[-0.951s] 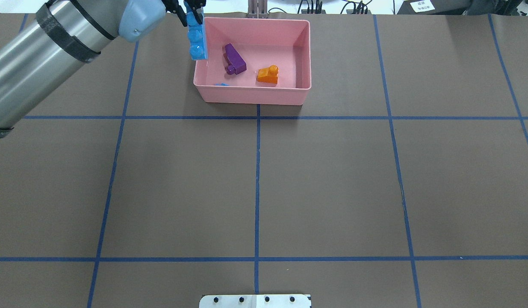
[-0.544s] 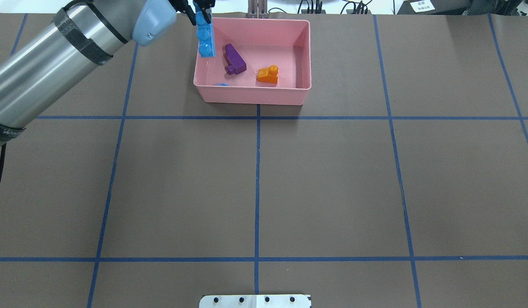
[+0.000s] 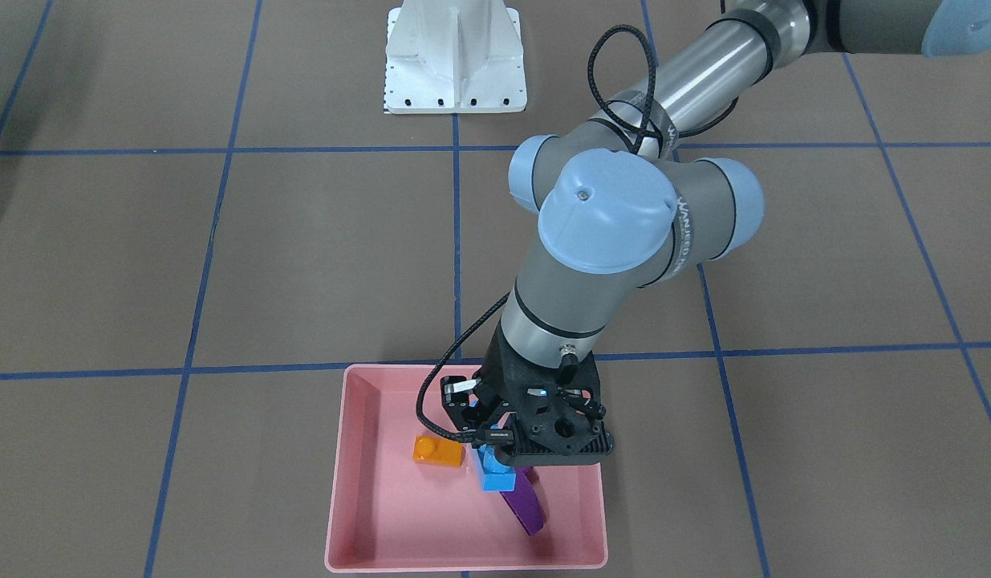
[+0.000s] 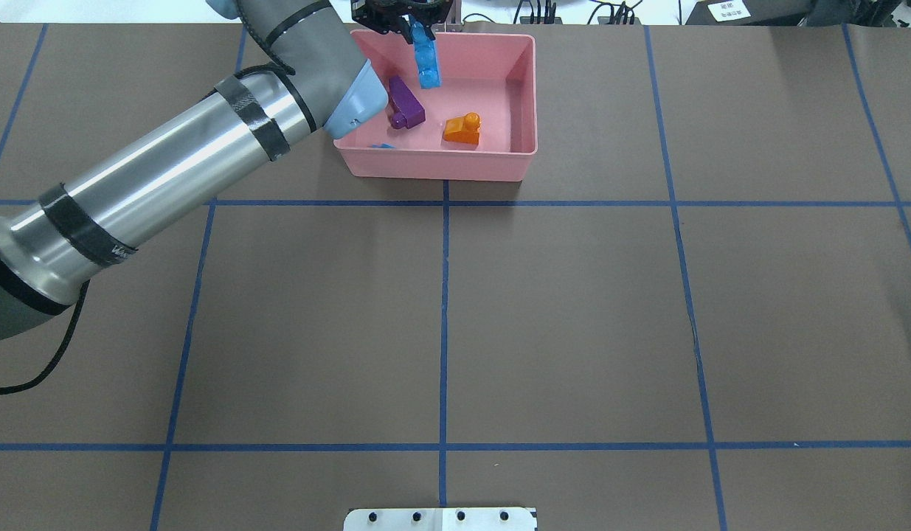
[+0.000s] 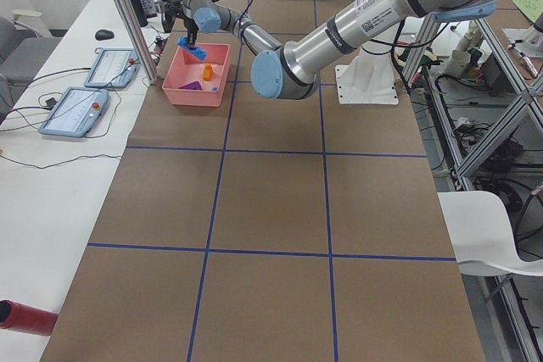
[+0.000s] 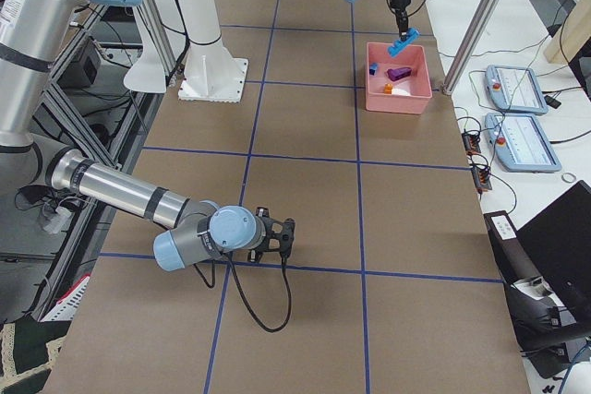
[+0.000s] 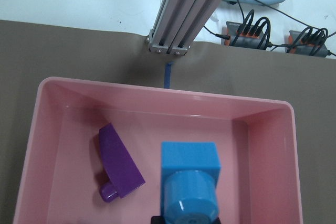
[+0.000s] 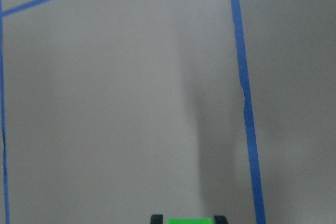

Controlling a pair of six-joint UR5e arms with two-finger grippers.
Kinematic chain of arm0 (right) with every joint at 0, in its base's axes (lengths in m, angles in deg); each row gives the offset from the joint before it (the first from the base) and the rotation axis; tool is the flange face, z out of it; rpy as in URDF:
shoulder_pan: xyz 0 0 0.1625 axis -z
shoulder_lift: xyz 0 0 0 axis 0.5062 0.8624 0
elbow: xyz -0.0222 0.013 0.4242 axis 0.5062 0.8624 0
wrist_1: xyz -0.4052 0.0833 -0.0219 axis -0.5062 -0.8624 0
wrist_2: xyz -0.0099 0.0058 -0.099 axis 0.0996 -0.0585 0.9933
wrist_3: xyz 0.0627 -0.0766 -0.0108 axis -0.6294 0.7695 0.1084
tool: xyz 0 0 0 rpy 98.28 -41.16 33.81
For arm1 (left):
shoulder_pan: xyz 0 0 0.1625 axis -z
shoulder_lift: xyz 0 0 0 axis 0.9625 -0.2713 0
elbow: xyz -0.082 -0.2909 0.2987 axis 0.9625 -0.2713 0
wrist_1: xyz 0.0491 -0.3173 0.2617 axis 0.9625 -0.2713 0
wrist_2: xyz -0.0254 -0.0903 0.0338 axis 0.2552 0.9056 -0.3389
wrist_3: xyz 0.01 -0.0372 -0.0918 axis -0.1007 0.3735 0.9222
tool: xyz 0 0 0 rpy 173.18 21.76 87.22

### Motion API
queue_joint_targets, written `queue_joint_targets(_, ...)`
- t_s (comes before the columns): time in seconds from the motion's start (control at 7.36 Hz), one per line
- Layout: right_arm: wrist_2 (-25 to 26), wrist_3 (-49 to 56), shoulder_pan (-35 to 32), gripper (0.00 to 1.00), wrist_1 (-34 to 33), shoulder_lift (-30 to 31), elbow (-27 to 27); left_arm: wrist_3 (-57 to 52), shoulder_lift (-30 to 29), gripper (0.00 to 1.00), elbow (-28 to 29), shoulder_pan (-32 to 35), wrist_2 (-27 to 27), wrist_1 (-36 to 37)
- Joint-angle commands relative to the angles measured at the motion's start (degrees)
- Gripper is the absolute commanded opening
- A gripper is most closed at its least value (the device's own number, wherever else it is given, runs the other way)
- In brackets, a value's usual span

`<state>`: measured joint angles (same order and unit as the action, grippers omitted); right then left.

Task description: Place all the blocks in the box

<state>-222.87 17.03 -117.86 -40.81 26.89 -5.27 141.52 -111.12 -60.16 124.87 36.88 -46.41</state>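
Front-facing: the left pincer [image 3: 496, 454] is clamped on the long blue four-stud plastic bar [image 3: 495, 479], held above the shallow pink plastic tray [image 3: 339, 498].
Overhead: a purple sloped brick [image 4: 405, 102] and an orange sloped brick [image 4: 462, 128] lie inside the tray.
Right wrist: the right pincer [image 8: 189, 218] grips a green brick [image 8: 190, 221] above the bench [image 8: 131, 103].

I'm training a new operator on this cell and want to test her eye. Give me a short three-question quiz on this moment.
1. Which block does the left hand hold above the pink box? A) orange sloped brick B) long blue bar C) purple sloped brick
2. True or false: the green block lies in the box.
3. How many blocks rest inside the box?
Key: 1 B. 2 False; the right hand grips the green block. 3 Three: purple sloped brick, orange sloped brick, small blue cube.
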Motion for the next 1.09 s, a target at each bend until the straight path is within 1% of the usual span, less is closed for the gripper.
queue_joint_targets(0.0,-1.2,-0.2,-3.1,0.00,-10.5,-6.8,-3.2,0.0,0.7,1.00,-0.4,-1.2,-1.2,-0.8)
queue_joint_targets(0.14,-1.2,-0.2,-3.9,0.00,-18.7,-11.0,-6.4,0.2,0.9,1.00,-2.4,-1.0,-1.1,-0.1)
queue_joint_targets(0.27,-1.1,-0.9,-4.4,0.00,-29.1,-17.5,-10.3,0.1,4.1,1.00,-7.6,-0.5,-0.6,2.0)
queue_joint_targets(0.41,-0.8,-4.9,-3.5,0.00,-38.7,-27.0,-13.0,-0.3,9.1,1.00,-15.0,0.2,1.6,6.3)
queue_joint_targets(0.54,-0.2,-11.3,-0.9,0.00,-42.1,-34.1,-14.3,-0.8,13.6,1.00,-21.3,2.5,4.0,10.1)
queue_joint_targets(0.68,1.1,-19.3,3.2,0.00,-42.3,-41.8,-14.0,-6.0,18.3,1.00,-28.3,3.7,4.3,16.0)
queue_joint_targets(0.82,5.4,-27.9,9.3,0.00,-42.3,-48.5,-13.8,-14.7,24.7,1.00,-36.5,4.1,3.9,22.7)
queue_joint_targets(0.95,13.2,-34.3,17.1,0.00,-42.4,-56.0,-12.2,-21.5,31.9,1.00,-42.9,5.7,3.9,25.4)
